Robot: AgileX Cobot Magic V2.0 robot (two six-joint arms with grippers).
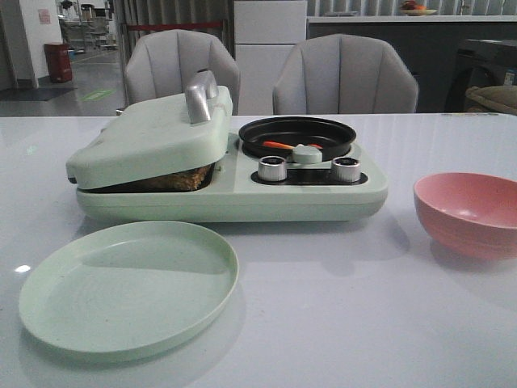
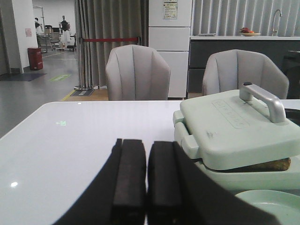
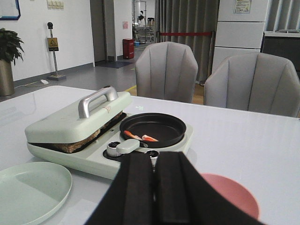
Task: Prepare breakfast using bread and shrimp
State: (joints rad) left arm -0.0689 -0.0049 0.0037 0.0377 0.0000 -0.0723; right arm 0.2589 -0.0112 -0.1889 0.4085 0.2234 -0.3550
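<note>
Right wrist view: shrimp [image 3: 140, 137] lie ahead of the pressed-together right gripper [image 3: 153, 187]; probably light, slippery, soft, best pinched mid-body.

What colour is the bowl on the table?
Pink; the bowl shows best in the front view.
</note>
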